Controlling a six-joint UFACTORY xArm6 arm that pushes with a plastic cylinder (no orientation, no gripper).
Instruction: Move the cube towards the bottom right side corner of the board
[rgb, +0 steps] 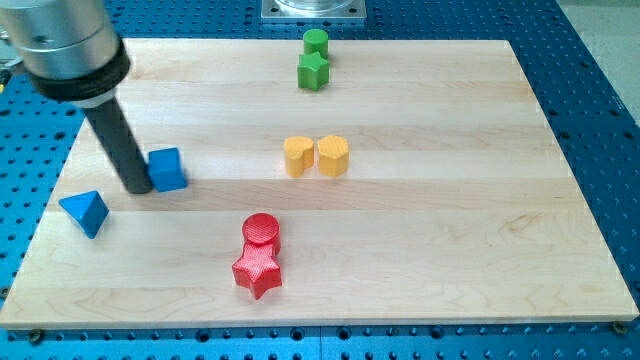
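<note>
Pale wood makes up the counter (450, 200), a rectangular board lying on a blue perforated base (600, 70) that shows on every side of it. At the view's top edge, a grey metal plate (314, 9) sits just beyond the wood.

My arm ends in a straight dark rod with no hand on it, so nothing is open, closed or gripping. The rod comes down from a grey cylinder (65, 45) at the view's top left. My tip (137, 188) rests on the wood in the left part of the counter.

The blue cube (167, 170) stands immediately to the view's right of my tip. It touches the rod's side, or very nearly; I cannot tell which. It is far from the counter's bottom right corner.

A blue pyramid-like block (85, 212) lies near my tip, toward the view's lower left and apart from it.

To the view's right of my tip and slightly above it, well apart, two yellow blocks sit side by side. The nearer yellow block (297, 157) looks heart-shaped and the farther yellow block (333, 155) roughly hexagonal.

Below and to the right of my tip, a red cylinder (262, 229) touches a red star (257, 268) just beneath it.

Farthest off, toward the view's top right of my tip, a green cylinder (316, 42) stands against a green star (313, 71).
</note>
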